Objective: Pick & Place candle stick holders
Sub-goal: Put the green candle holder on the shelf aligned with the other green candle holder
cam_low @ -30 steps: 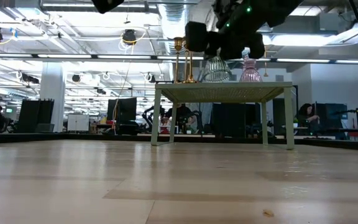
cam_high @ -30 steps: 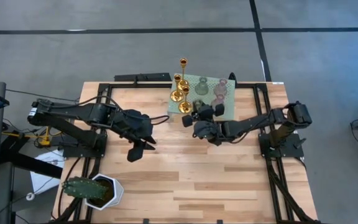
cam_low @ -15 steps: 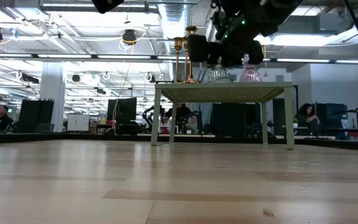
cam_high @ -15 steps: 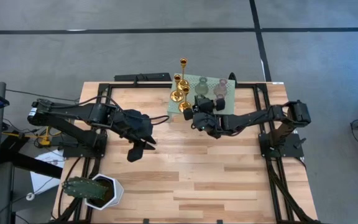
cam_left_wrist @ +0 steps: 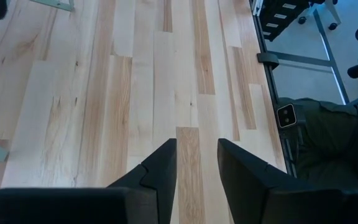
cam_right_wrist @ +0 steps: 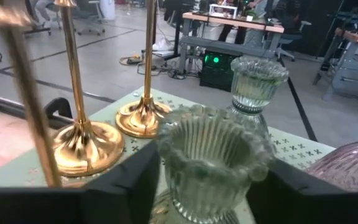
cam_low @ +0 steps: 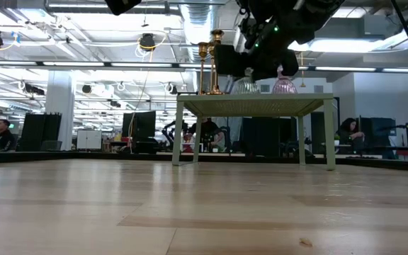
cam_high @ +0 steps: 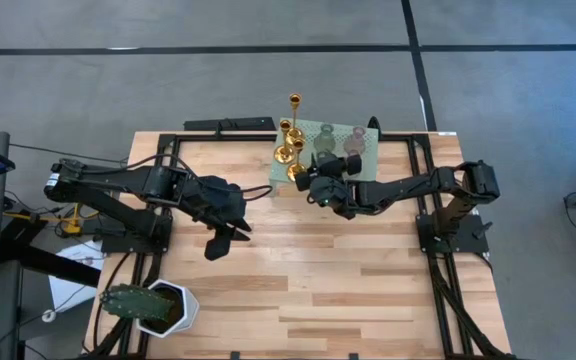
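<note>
A mint-green perforated stand [cam_high: 368, 168] at the table's far edge carries gold candle stick holders [cam_high: 287, 152], a pale green glassy one [cam_high: 325, 135] and pinkish ones [cam_high: 353, 141]. My right gripper [cam_high: 315, 178] reaches level over the stand's near edge. Its open fingers stand on either side of a second pale green ribbed holder [cam_right_wrist: 210, 158], which stands upright with its foot hidden. In the low view this holder [cam_low: 245, 84] shows at the stand's top. My left gripper [cam_left_wrist: 197, 158] hangs open over bare wood [cam_high: 224, 240], left of centre. My right gripper's fingers [cam_right_wrist: 135, 186] flank the ribbed cup [cam_right_wrist: 185, 155] of the pale green holder, coming level from the table's near side. I cannot tell whether they touch the glass.
Gold stems [cam_right_wrist: 70, 62] rise close beside my right gripper, and a pinkish holder [cam_right_wrist: 353, 165] stands on its other side. A white pot with a cactus [cam_high: 158, 305] sits at the near left corner. Bare wood fills the table's middle and near right.
My right gripper has swung toward the far edge, carrying the pale green holder in over the stand's near edge and slightly down. The holder now shows lower, at the stand's top.
</note>
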You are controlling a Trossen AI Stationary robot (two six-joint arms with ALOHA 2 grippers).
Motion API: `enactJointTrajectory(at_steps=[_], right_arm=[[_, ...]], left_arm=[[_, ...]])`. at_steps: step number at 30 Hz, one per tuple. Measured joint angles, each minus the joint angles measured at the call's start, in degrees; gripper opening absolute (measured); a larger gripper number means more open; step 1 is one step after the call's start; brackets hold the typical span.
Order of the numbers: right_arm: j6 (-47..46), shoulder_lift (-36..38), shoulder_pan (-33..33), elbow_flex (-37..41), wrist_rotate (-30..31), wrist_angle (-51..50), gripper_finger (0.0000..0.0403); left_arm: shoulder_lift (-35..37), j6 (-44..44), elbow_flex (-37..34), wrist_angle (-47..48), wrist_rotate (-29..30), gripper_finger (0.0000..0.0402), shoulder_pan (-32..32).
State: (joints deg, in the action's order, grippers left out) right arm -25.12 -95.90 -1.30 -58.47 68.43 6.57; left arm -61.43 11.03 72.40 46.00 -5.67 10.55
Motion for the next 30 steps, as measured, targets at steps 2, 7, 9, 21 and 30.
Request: enactJointTrajectory(at_steps=[2,7,9,21,30], right_arm=[[0.04,-0.03,-0.04,0.03,-0.17,0.05,0.0212],[0.19,-0.02,-0.35,0.01,-0.03,0.15,0.0260],[0.51,-0.02,-0.35,0.01,-0.02,0.16,0.0260],[11.26,0.00,2.67,-2.85,1.80,0.29,0.0211],[16.53,0.07,3.72,-5.34,2.53,0.24,0.0203]], left_arm=[[0.00,0.00,0.00,0.00,0.00,0.0116,0.00],[0.00,0.00,0.00,0.00,0.00,0.0116,0.00],[0.00,0.19,0.00,0.00,0.00,0.0116,0.00],[-0.02,0.42,0.00,0.00,0.00,0.0116,0.00],[-0.02,0.42,0.00,0.00,0.00,0.0116,0.00]])
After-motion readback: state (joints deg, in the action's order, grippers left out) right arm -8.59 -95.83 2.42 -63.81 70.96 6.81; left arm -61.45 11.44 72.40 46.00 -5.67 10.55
